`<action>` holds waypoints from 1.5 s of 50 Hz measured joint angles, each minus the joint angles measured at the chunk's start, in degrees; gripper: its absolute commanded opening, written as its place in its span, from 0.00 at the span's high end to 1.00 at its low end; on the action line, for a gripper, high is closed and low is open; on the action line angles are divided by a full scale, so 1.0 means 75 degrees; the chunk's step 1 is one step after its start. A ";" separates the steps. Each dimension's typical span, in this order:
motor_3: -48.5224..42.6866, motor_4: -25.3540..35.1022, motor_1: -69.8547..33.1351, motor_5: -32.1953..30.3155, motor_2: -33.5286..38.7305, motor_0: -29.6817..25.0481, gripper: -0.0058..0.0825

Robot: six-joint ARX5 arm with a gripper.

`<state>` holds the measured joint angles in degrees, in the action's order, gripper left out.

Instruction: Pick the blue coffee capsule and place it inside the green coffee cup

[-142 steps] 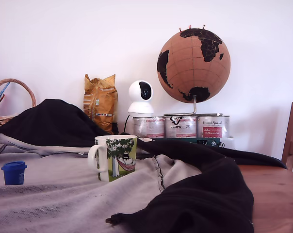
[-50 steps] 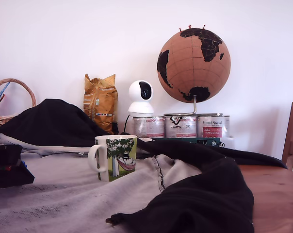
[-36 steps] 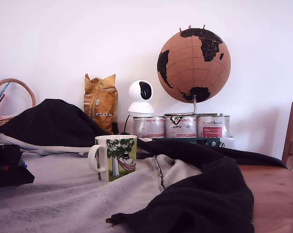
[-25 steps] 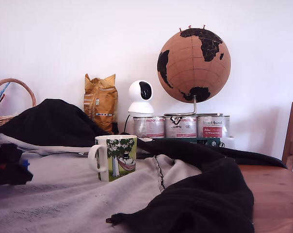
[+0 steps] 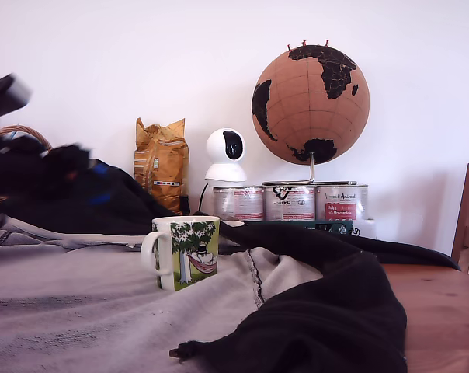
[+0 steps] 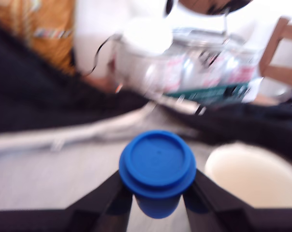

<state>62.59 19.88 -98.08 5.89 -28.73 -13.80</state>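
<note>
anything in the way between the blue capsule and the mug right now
Nothing visible does. The gripper is shut on the blue capsule, up in the air at the exterior view's left. Only low grey cloth lies between it and the mug, whose mouth is open and looks empty.

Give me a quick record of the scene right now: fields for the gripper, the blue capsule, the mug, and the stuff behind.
gripper: shut on the blue coffee capsule, in the air above the grey cloth, exterior view's left
blue coffee capsule: upright between the fingers, rim up
green coffee cup: upright on the cloth, nothing seen inside
background: globe, tin cans, white camera, orange bag
</note>
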 measured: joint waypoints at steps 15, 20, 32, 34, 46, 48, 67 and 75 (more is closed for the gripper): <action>-0.1909 0.0009 0.0000 -0.0195 -0.1413 -0.0935 0.79; -0.2305 0.0009 0.0000 -0.0315 -0.1498 -0.1139 0.79; -0.2865 0.0009 0.0000 -0.0618 -0.1498 -0.1311 0.78; -0.2871 0.0009 0.0000 -0.0618 -0.1498 -0.1311 0.78; -0.3436 0.0490 0.0000 -0.1349 -0.1498 -0.1338 0.31; -0.3678 0.0487 0.0000 -0.1396 -0.1501 -0.1373 0.31; -0.3896 0.0484 0.0000 -0.1422 -0.1877 -0.1475 0.31; -0.4208 0.0312 0.0201 -0.1495 -0.2136 -0.1475 0.31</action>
<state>31.03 22.22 -96.57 -5.32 -44.75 -24.86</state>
